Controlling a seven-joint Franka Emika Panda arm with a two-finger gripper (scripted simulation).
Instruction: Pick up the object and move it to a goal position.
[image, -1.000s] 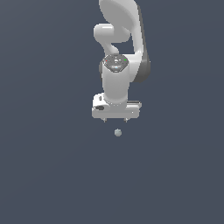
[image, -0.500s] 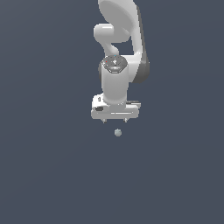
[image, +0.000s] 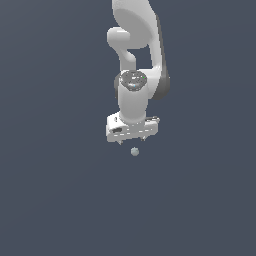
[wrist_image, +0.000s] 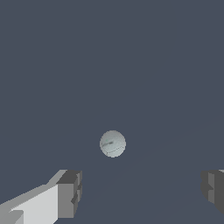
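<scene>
The object is a tiny pale grey-green sphere (image: 134, 151) on the dark grey floor, just below the white gripper (image: 132, 142) in the exterior view. In the wrist view the sphere (wrist_image: 113, 143) lies ahead of the gap between the two fingers (wrist_image: 69, 193). The jaws stand wide apart and hold nothing. The gripper (wrist_image: 142, 192) hangs above the sphere and does not touch it. The white arm (image: 134, 95) rises behind it.
A plain dark grey surface (image: 60, 190) surrounds the arm on all sides. No other objects or edges show in either view.
</scene>
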